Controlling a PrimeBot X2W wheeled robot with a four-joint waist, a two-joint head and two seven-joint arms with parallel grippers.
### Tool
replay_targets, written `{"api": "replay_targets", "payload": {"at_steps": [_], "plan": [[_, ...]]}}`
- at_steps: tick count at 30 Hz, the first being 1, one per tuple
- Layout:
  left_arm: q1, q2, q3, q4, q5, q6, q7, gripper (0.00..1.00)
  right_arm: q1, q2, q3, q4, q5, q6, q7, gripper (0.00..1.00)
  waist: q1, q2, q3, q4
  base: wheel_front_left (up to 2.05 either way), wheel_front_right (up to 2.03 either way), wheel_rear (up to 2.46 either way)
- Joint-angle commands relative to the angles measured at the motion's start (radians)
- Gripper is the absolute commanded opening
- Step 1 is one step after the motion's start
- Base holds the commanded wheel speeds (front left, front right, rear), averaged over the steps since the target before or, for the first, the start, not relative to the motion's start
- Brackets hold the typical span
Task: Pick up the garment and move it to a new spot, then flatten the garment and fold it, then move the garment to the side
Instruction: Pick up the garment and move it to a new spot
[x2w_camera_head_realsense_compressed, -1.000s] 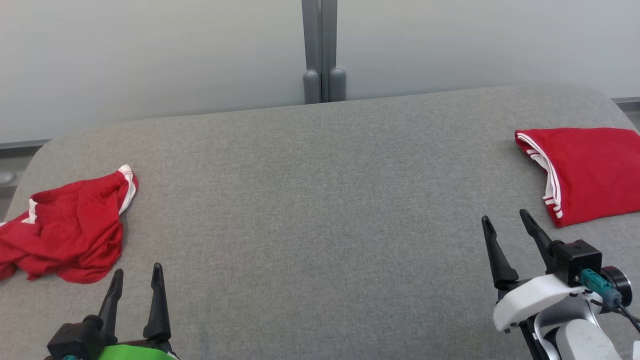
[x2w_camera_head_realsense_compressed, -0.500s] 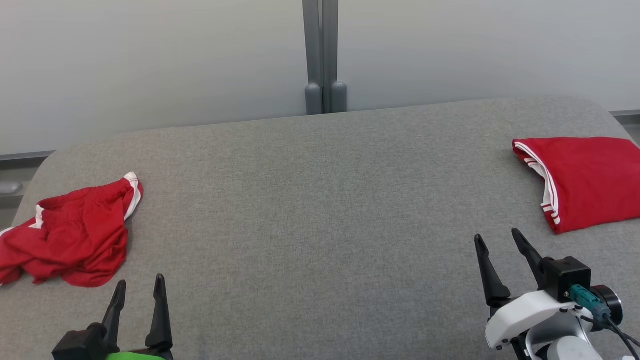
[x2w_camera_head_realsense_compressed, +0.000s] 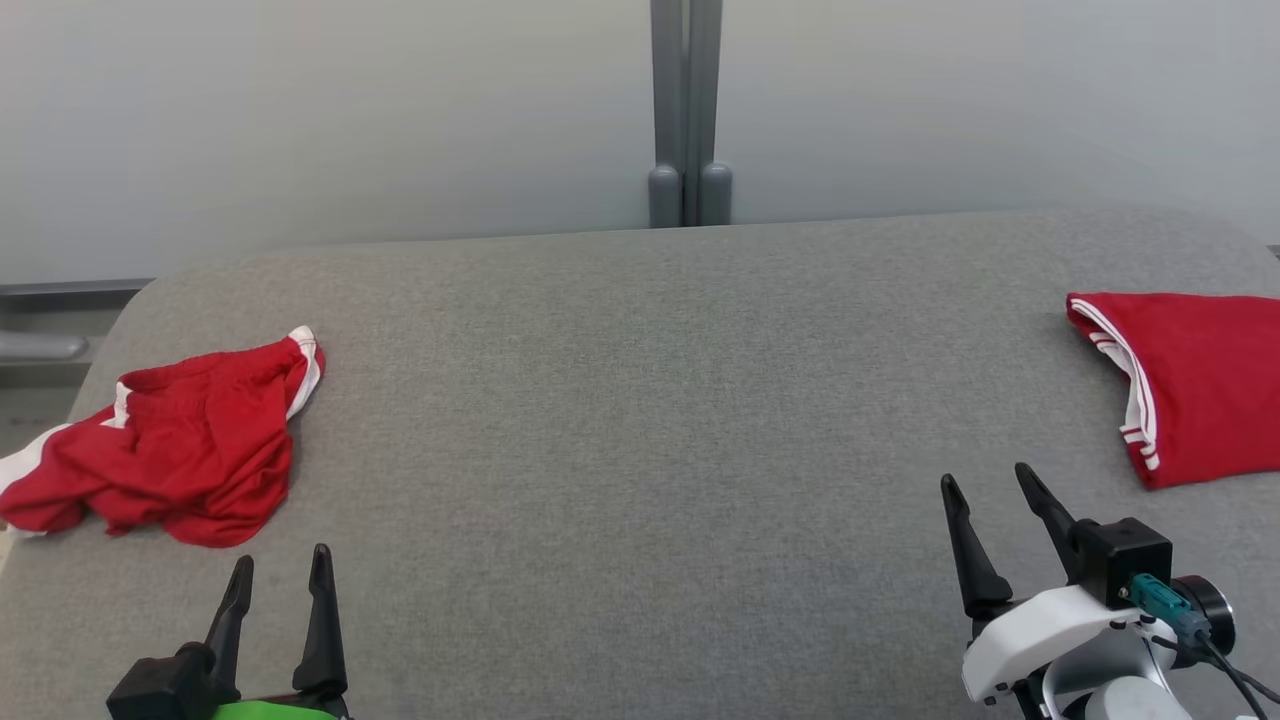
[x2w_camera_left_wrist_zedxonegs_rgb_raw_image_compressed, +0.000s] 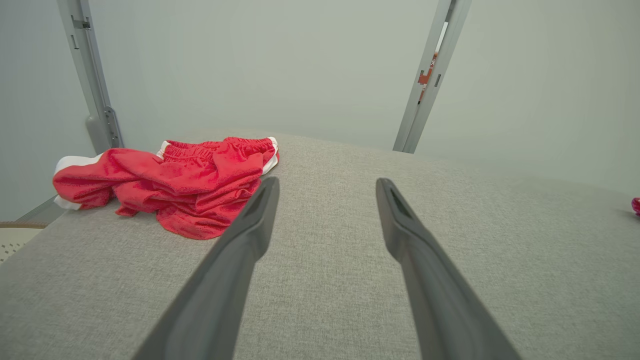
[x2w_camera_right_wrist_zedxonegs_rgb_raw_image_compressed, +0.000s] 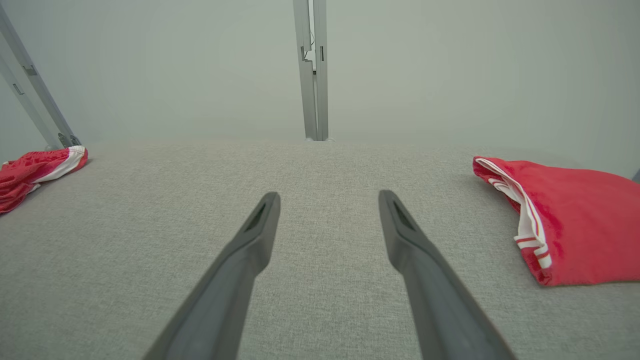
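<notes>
The step in hand is judged to be the first pickup, since the crumpled red garment (x2w_camera_head_realsense_compressed: 170, 440) lies untouched at the left edge of the grey fabric-covered table (x2w_camera_head_realsense_compressed: 640, 420), towards the far left corner, with a white-trimmed end that appears to reach over that edge. It would best be taken by the left gripper (x2w_camera_head_realsense_compressed: 281, 556), seen by the front edge just beside the heap, its fingers spread wide with nothing between them. The right gripper (x2w_camera_head_realsense_compressed: 986, 476), by the front edge towards the right, is likewise spread wide and empty. The grasp should be aimed at a raised ridge of cloth near the elastic waistband rather than at a flat outer flap (a thin single layer would probably slip free). The fingers should be lowered close to the cloth before being closed, so that the table covering is not pinched with it. The garment appears to be a pair of shorts in light, mesh-like red fabric with white side stripes, bunched into soft folds, and it is expected to sag and unfurl when raised. A second red garment (x2w_camera_head_realsense_compressed: 1200, 390), neatly folded, is seen at the right edge and is judged to need no handling.
</notes>
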Motion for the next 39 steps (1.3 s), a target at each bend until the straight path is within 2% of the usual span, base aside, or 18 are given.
{"api": "replay_targets", "payload": {"at_steps": [1, 13, 22, 32, 39], "plan": [[-0.008, 0.002, 0.002, -0.004, 0.004, -0.006, 0.0, 1.0, 0.011, 0.003, 0.002, -0.001, -0.002, -0.002, -0.004, 1.0, 0.0001, 0.0, -0.001, 0.037, 0.0, 0.0, 0.0], [0.015, 0.017, -0.007, 0.004, -0.002, -0.006, 0.0, 1.0, 0.008, 0.012, 0.023, 0.016, 0.015, -0.002, -0.021, 1.0, 0.0001, 0.0, -0.003, 0.258, 0.0, 0.0, 0.0], [0.03, 0.034, 0.005, -0.002, -0.009, -0.002, 0.0, 1.0, -0.002, 0.022, 0.046, 0.032, 0.022, -0.002, -0.041, 1.0, 0.0001, 0.0, -0.008, 0.377, 0.0, 0.0, 0.0], [0.04, 0.039, 0.004, -0.001, -0.02, 0.005, 0.001, 1.0, -0.013, 0.021, 0.066, 0.04, 0.024, -0.002, -0.048, 1.0, 0.0001, 0.0, -0.01, 0.425, 0.0, 0.0, 0.0], [0.048, 0.041, 0.009, -0.004, -0.025, 0.008, 0.001, 1.0, -0.009, 0.019, 0.078, 0.032, 0.021, -0.002, -0.041, 1.0, 0.0001, 0.0, -0.006, 0.422, 0.0, 0.0, 0.0]]}}
